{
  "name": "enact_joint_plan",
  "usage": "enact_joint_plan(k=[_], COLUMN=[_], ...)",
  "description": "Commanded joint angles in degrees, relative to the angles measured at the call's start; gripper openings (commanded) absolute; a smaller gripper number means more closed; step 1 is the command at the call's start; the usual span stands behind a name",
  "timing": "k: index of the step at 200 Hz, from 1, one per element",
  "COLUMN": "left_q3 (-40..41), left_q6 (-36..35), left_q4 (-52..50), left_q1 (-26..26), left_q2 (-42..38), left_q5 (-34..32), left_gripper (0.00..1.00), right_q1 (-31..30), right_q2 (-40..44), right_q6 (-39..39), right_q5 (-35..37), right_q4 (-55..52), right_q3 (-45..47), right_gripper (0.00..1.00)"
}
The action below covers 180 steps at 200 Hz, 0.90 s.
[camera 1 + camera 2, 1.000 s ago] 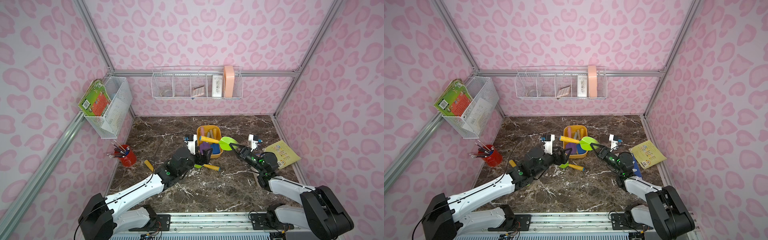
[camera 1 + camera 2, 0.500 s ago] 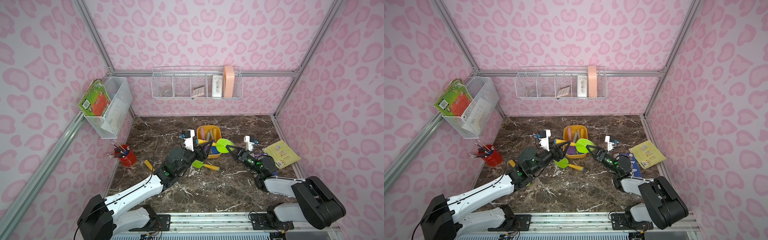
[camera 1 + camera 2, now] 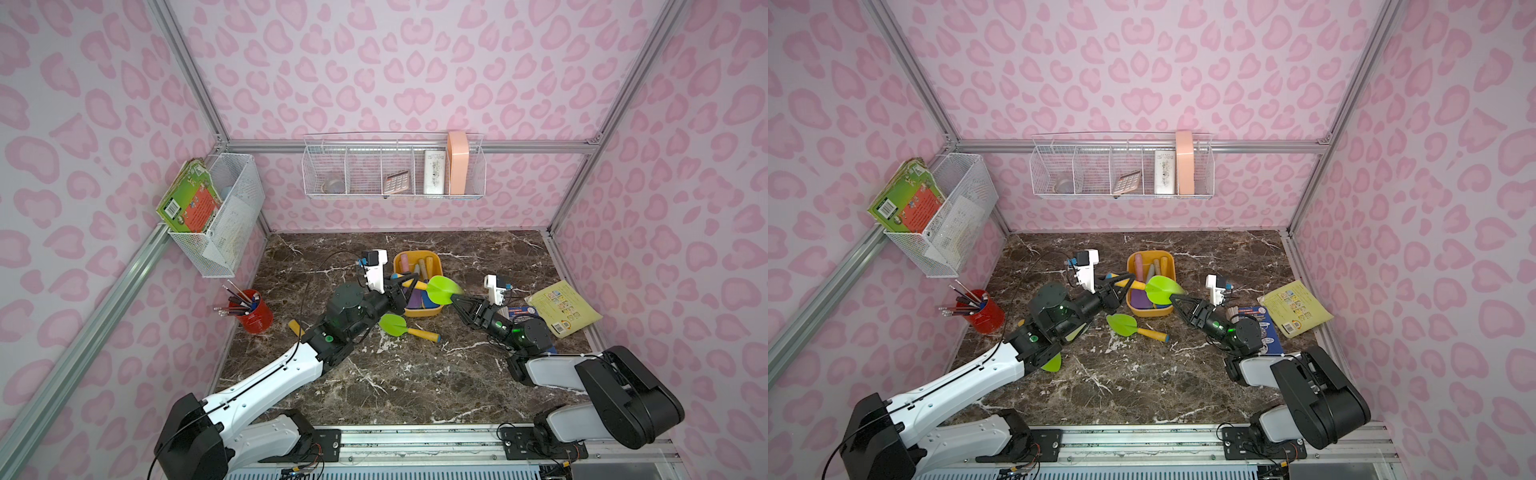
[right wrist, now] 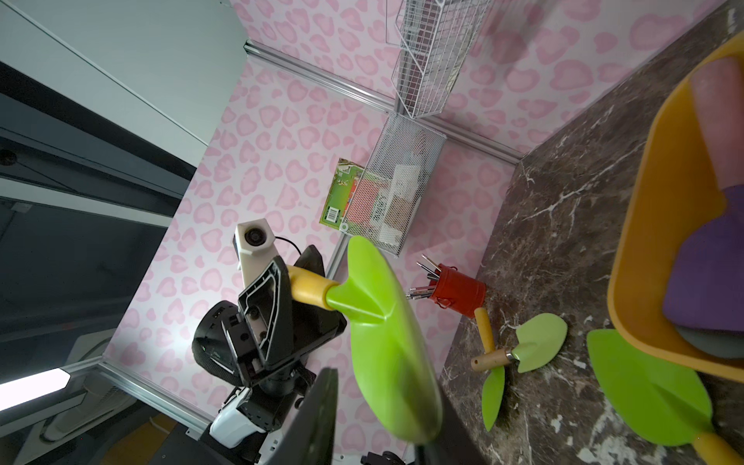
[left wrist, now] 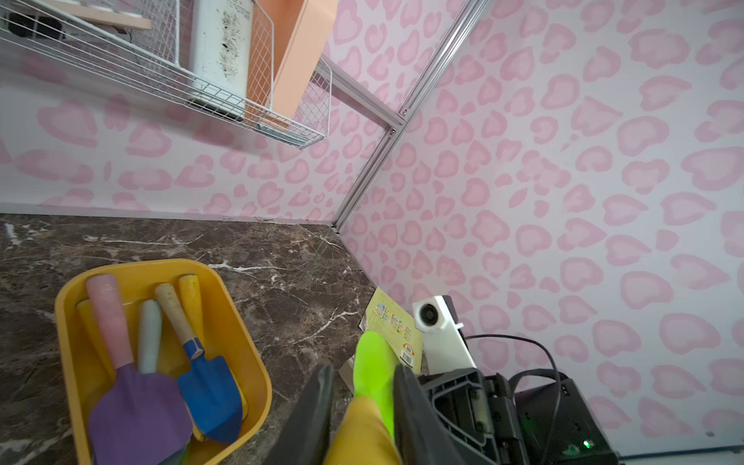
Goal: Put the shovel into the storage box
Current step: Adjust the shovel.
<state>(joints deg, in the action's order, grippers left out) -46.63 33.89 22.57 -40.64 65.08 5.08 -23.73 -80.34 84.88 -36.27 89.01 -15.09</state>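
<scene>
The shovel (image 3: 442,289) is grasped by its yellow handle in the left gripper (image 3: 409,284) over the storage box (image 5: 64,322); the jaws of the right gripper (image 3: 455,299) are parted around its blade.

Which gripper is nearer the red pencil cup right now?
Left. The left gripper grips the shovel beside the storage box, on the side facing the red pencil cup; the right gripper sits past the box's opposite side.

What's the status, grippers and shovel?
Left gripper shut on shovel handle. Right gripper open at its blade. Shovel airborne by storage box, not in. Nothing blocking.
</scene>
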Motion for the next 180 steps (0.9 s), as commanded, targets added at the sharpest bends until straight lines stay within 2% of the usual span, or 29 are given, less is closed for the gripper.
enact_joint_plan(k=[1,24,34,48,67,84,117,152,180], left_q3=[-2.6,-5.7,-7.4,-9.0,-11.2,-13.1,-14.7,-14.9,-15.2], left_q6=[-2.7,-4.2,-5.2,-6.4,-7.3,-8.0,-7.7,-7.9,-7.9], left_q4=[-10.2,-18.2,-21.6,-24.4,-26.4,-27.2,-25.6,-26.2,-25.8], left_q1=[2.3,5.5,6.5,7.6,8.6,8.7,8.7,8.7,8.8], left_q2=[-1.2,-1.5,-1.0,-0.3,0.9,2.0,3.8,4.7,5.6], left_q5=[0.2,3.6,5.5,10.6,17.5,23.7,33.0,33.5,35.3], left_gripper=[0.00,0.00,0.00,0.00,0.00,0.00,0.00,0.00,0.00], right_q1=[3.2,6.4,6.7,6.6,6.8,6.7,5.7,1.8,1.1], right_q2=[3.1,9.8,13.2,16.9,19.0,18.0,13.6,12.0,11.8], right_q6=[-7.5,-18.3,-25.2,-32.5,-35.9,-38.8,-37.6,-33.0,-28.9], right_q5=[-3.2,-5.9,-5.7,-4.4,-3.9,-5.9,-13.5,-19.4,-20.7], right_q4=[-7.5,-22.4,-33.4,-44.0,-47.4,-50.7,-45.6,-34.9,-28.3], right_q3=[1.3,0.0,-2.5,-5.7,-7.3,-9.7,-10.7,-10.2,-9.1], right_gripper=[0.38,0.44,0.48,0.53,0.60,0.61,0.62,0.61,0.61])
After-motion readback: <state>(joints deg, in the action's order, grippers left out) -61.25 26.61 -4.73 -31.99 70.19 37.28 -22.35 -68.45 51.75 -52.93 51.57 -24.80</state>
